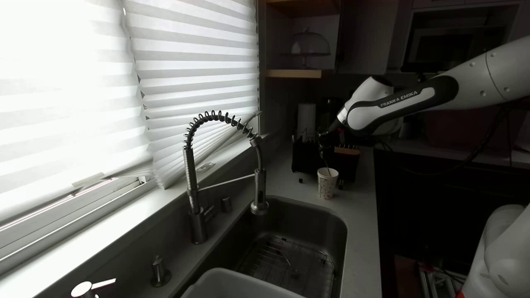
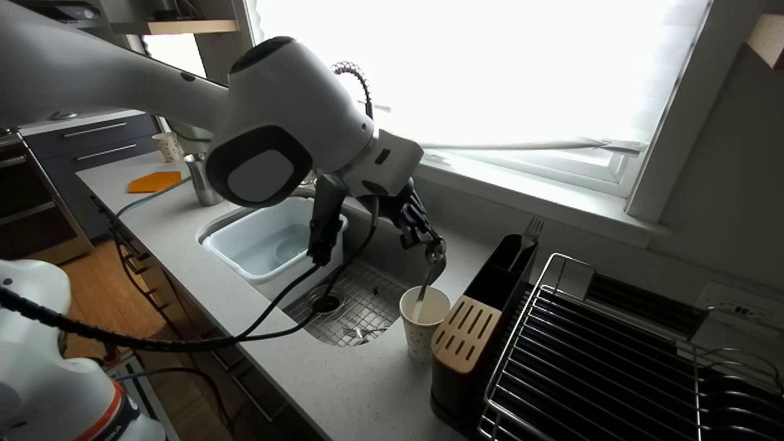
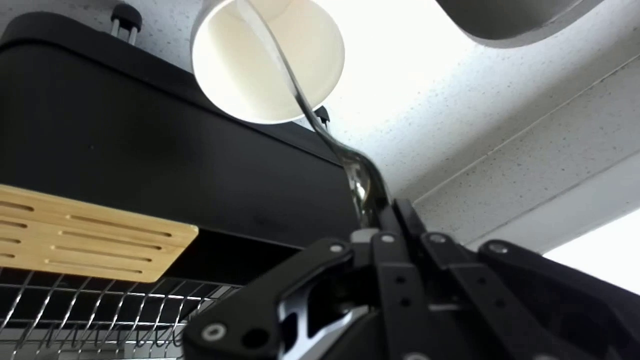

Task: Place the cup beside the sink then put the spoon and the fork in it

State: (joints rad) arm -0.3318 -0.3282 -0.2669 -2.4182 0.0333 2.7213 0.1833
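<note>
A white paper cup with small specks (image 2: 422, 337) stands upright on the counter beside the sink (image 1: 306, 217). Both exterior views show it. The spoon (image 3: 367, 185) slants into the cup (image 3: 240, 90) handle first, its bowl up at my fingertips. My gripper (image 3: 397, 212) is above and to one side of the cup, with its jaws shut on the bowl end of the spoon (image 2: 422, 297). The fingers partly cover the bowl. In an exterior view a fork (image 2: 531, 231) leans tines up in the black utensil holder. Other cutlery (image 2: 361, 334) lies on the sink's grid.
Right against the cup's far side is the black utensil holder with a slotted wooden top (image 2: 465, 334), joined to a wire dish rack (image 2: 551, 367). A tall spring faucet (image 1: 190, 174) arches over the sink. A pale tub (image 2: 269, 269) fills part of the basin.
</note>
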